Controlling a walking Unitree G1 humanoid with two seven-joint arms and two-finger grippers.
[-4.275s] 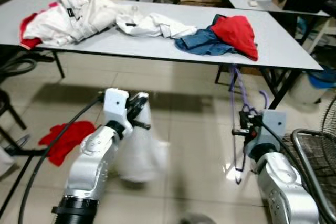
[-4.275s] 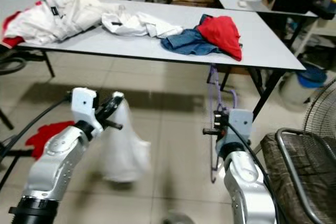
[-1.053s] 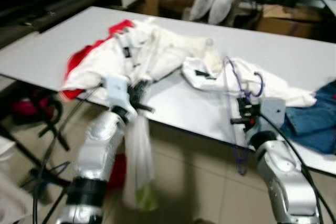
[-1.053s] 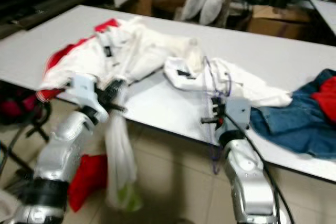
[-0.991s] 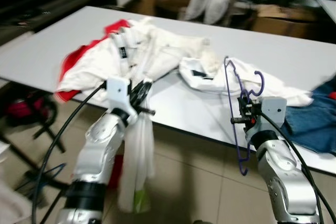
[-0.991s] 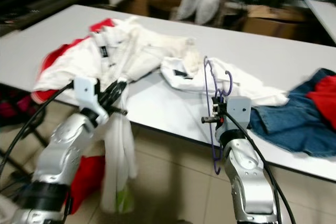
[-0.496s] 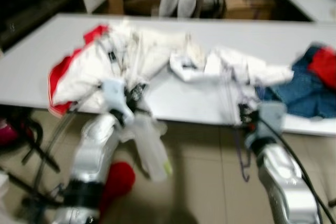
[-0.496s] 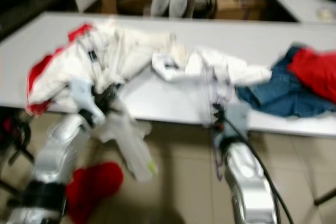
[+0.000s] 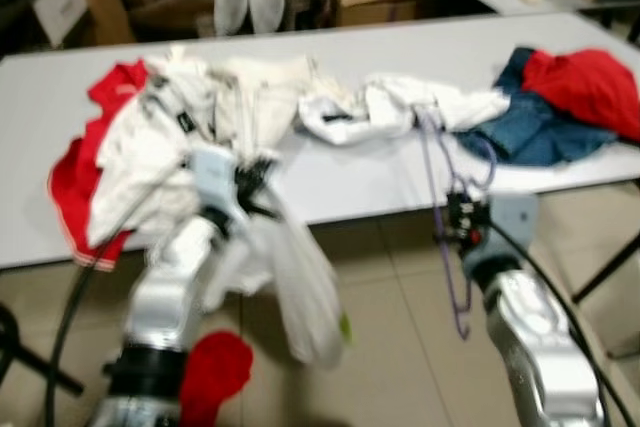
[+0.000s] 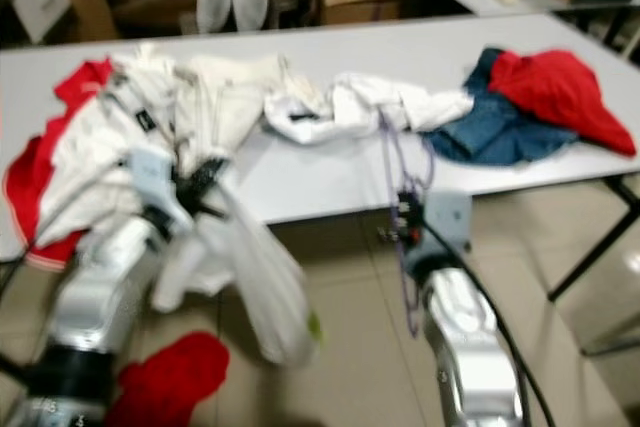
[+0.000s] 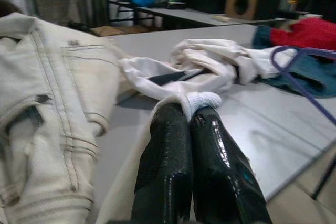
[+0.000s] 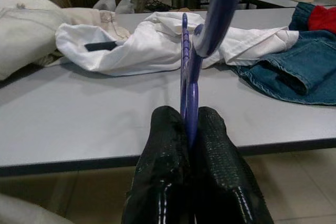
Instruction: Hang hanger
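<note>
Swinging out from the left tool, the white garment now flares sideways; that tool is clamped on its fabric. Right tool pinches the purple hanger upright beside the bench edge, so hanging is not yet begun.

Both head eyes look forward and down over the surface, sharing its whole clothes-strewn span. Each wrist camera sits low and close behind its own tool, facing along it across the same surface top.
</note>
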